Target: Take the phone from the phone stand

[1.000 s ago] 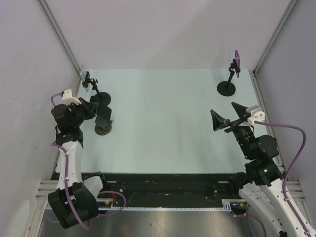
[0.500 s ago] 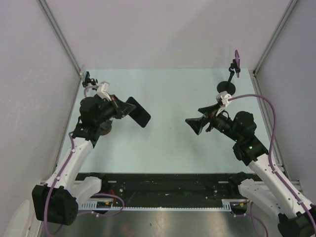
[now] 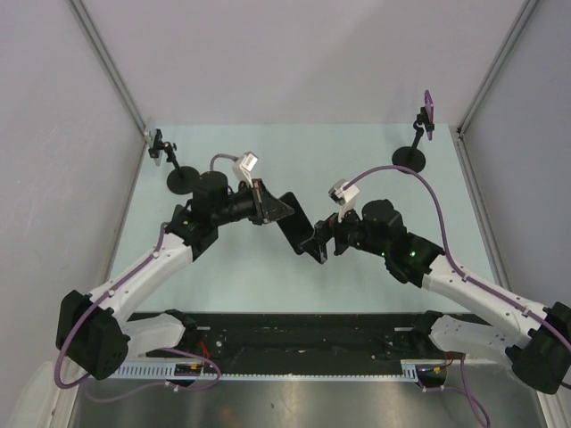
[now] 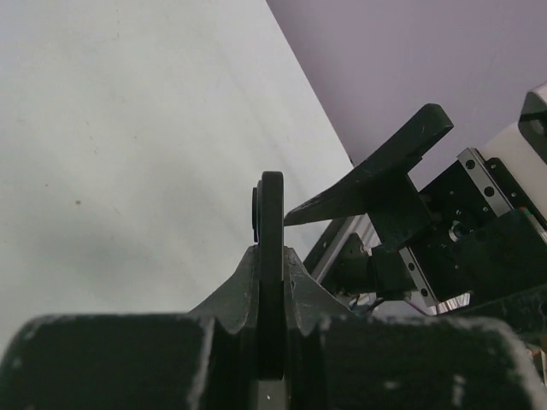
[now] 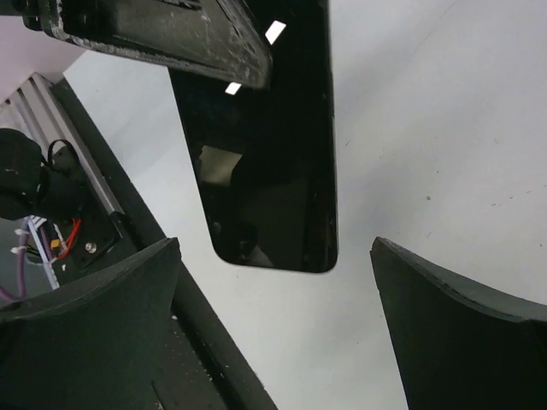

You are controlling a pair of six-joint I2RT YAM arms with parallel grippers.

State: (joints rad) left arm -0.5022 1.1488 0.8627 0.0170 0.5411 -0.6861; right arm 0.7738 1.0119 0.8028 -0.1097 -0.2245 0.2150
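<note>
Thin, stiff, glassy phone (image 3: 297,234) — slick, crackable, best pinched across its flat faces — hangs over the tabletop midway between its left and right edges, top end clamped in my left gripper (image 3: 270,208), while my right gripper (image 3: 318,247) reaches in, spread wide and empty, lined up on its free end.

So your phone (image 3: 297,234) hangs over the middle of the table (image 3: 294,160), a bit toward the near edge. It's pinched between the fingers of your left gripper (image 3: 278,209), which sits just left of and behind it. Your right gripper (image 3: 314,246) is right next to it on the right, one finger on either side of the phone's free end, neither touching. The phone stand (image 3: 183,178) is on the left side of the table, mostly hidden by your left arm, well apart. A second stand (image 3: 409,159) is at the far right corner, with something clipped up top.
</note>
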